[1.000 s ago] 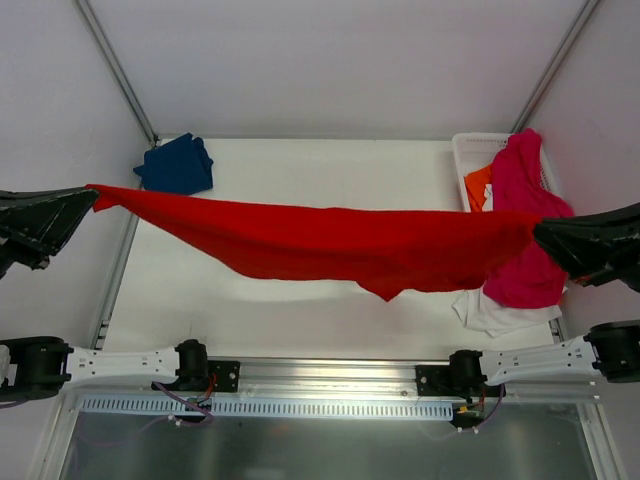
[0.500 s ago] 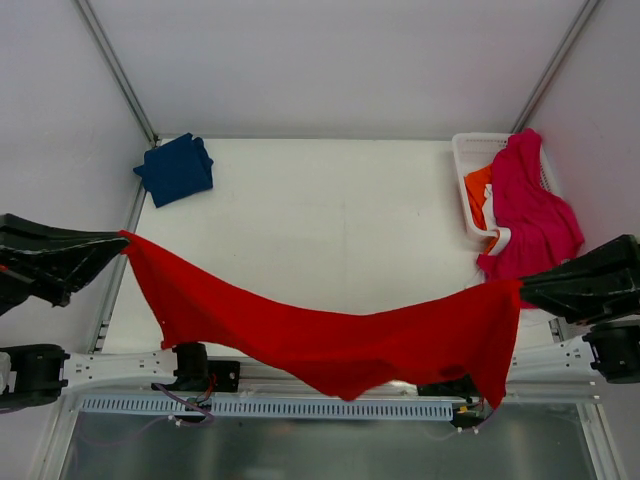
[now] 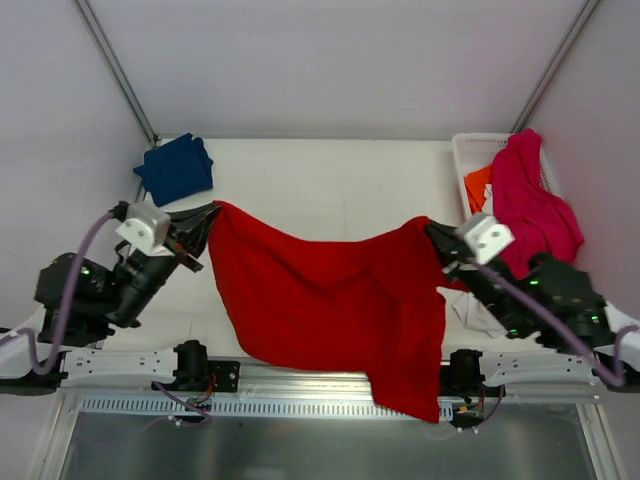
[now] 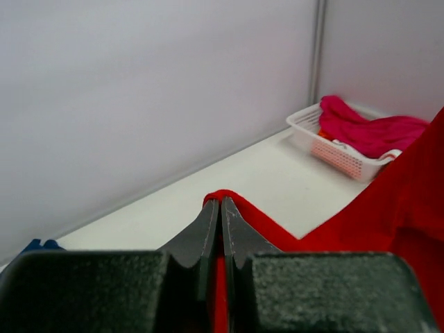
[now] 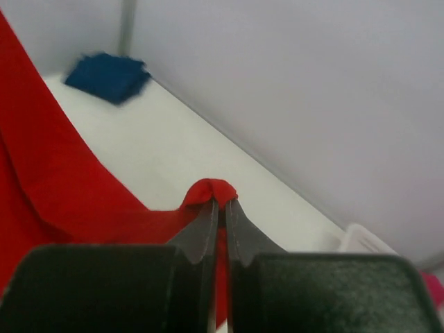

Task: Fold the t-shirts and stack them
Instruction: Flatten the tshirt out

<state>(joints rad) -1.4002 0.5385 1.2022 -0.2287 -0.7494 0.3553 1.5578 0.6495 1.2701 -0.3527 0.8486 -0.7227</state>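
A bright red t-shirt hangs between my two grippers over the near half of the table, and its lower right corner droops past the front edge. My left gripper is shut on the shirt's upper left corner. My right gripper is shut on the upper right corner. A folded navy blue t-shirt lies at the far left corner of the table and shows in the right wrist view as well. A magenta-pink t-shirt drapes over the basket.
A white basket at the far right holds an orange shirt; it also appears in the left wrist view. A white shirt lies under the right arm. White walls and metal posts close in the table.
Both arms have swung in from the sides toward the middle. The red t-shirt, stretched wide before, now hangs slack as a narrower sheet between them.
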